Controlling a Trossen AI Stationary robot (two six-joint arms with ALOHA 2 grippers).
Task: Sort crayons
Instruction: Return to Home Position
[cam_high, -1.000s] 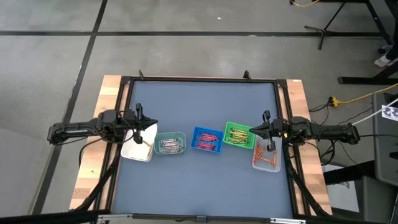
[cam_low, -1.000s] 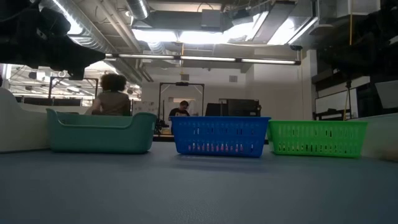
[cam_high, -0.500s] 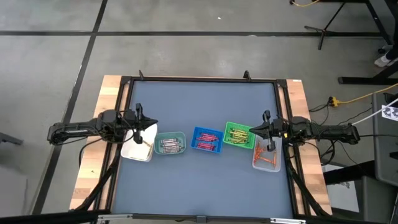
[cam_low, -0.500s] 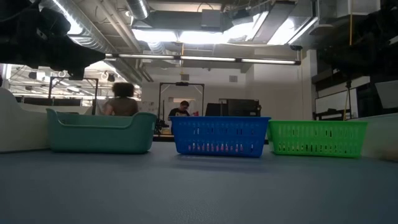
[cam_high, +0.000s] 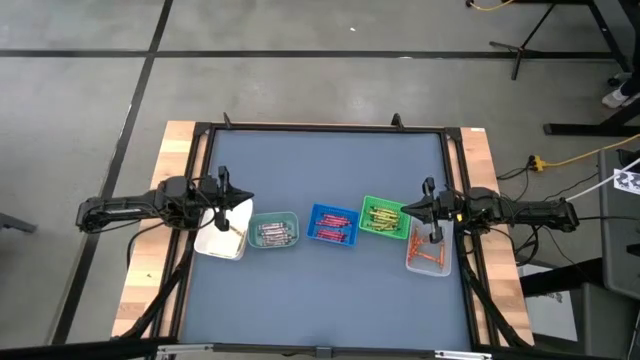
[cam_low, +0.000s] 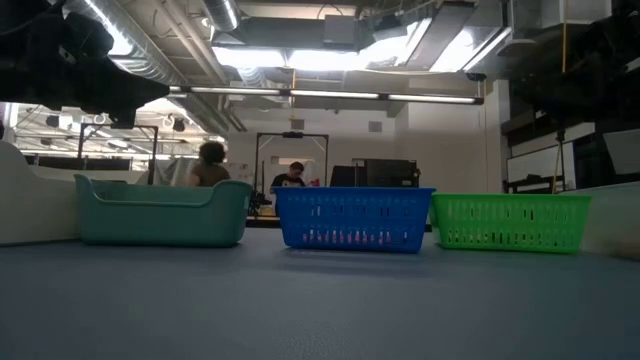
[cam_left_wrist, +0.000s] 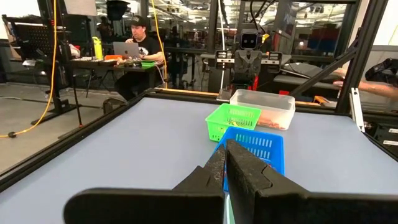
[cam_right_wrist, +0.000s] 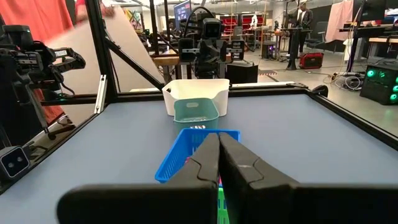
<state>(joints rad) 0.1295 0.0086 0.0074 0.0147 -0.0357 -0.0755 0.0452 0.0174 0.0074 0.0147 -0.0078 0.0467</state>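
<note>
The crayons lie sorted in a row of small trays across the table. Grey ones (cam_high: 273, 233) fill the teal tray (cam_high: 273, 218), red and pink ones (cam_high: 331, 230) the blue tray (cam_high: 331, 210), yellow and green ones (cam_high: 381, 215) the green tray (cam_high: 366, 204), and orange ones (cam_high: 432, 254) the clear tray (cam_high: 428, 268). My left gripper (cam_high: 249, 198) is shut, held level above the white tray (cam_high: 218, 245) at the row's left end; its fingers (cam_left_wrist: 214, 165) meet. My right gripper (cam_high: 405, 209) is shut too (cam_right_wrist: 218, 137), level above the green and clear trays.
In the low view the teal tray (cam_low: 162, 212), blue tray (cam_low: 353, 219) and green tray (cam_low: 510, 222) stand in a line. A black frame (cam_high: 320, 128) rims the grey-blue table. People sit and walk in the room beyond the table.
Both arms and all trays have kept still. In the low view a person far behind the table has walked toward the right.
</note>
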